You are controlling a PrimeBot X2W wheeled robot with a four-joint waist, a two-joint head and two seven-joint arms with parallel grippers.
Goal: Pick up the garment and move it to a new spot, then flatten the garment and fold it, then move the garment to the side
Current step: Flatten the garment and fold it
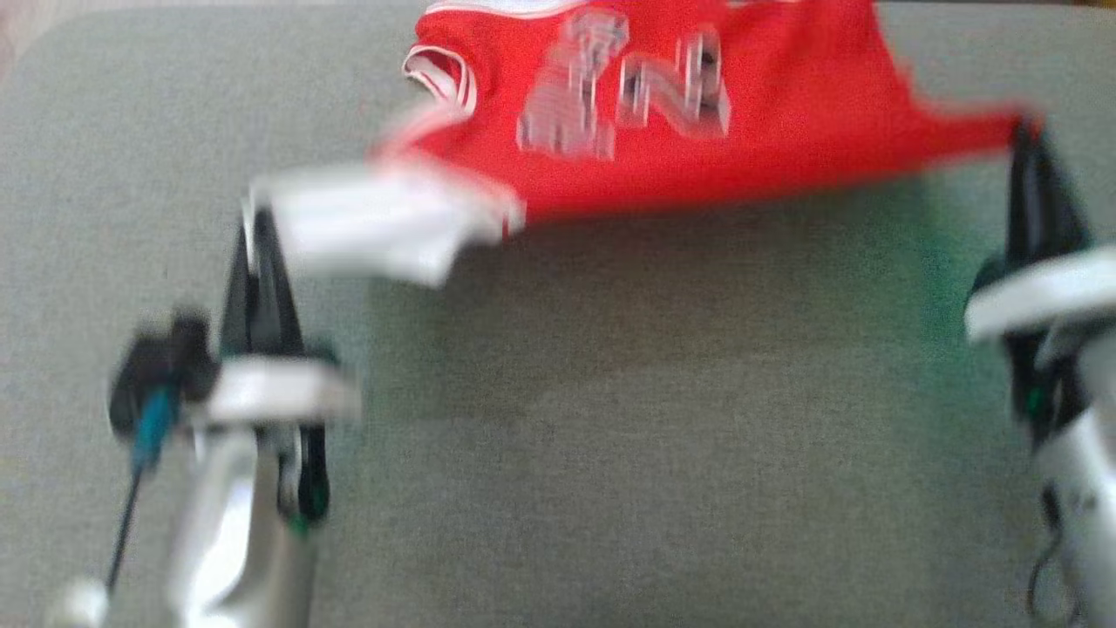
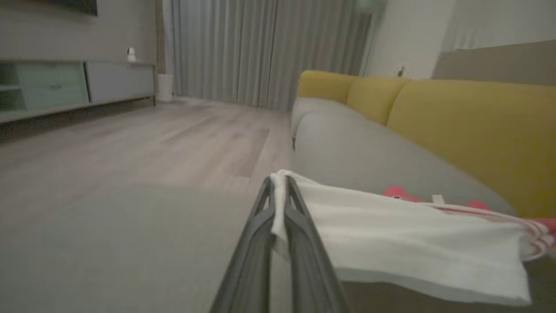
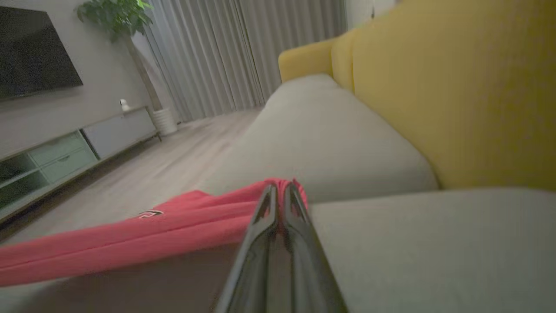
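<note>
Garment: we see the garment [image 1: 697,131] at 12 o'clock in the head view, stretched between both grippers over the seat cushion [image 1: 610,453].
Long axis: it runs roughly from 8 o'clock to 2 o'clock, with the left end nearer the robot.
Pointing: the taut near edge faces 6 o'clock, and the body trails off toward 12 o'clock, past the top of the view. The number print is too blurred for us to tell which way up it sits.
Height: we see a shadow on the cushion under the near edge.
Left gripper: the left gripper [image 2: 278,184] is pinched tight on the white sleeve [image 2: 391,234], which hangs away toward 3 o'clock in its wrist view.
Right gripper: the right gripper [image 3: 280,191] is clamped on a bunched red corner, and the cloth streams toward 8 o'clock in its wrist view.
Surface: we see a grey fabric sofa seat with a yellow backrest [image 2: 478,130] behind it.
Room: we see a pale wooden floor [image 2: 130,139], grey curtains [image 2: 260,48], a low cabinet [image 2: 65,87], a dark screen [image 3: 30,52] on the wall and a leafy plant [image 3: 117,15].
</note>
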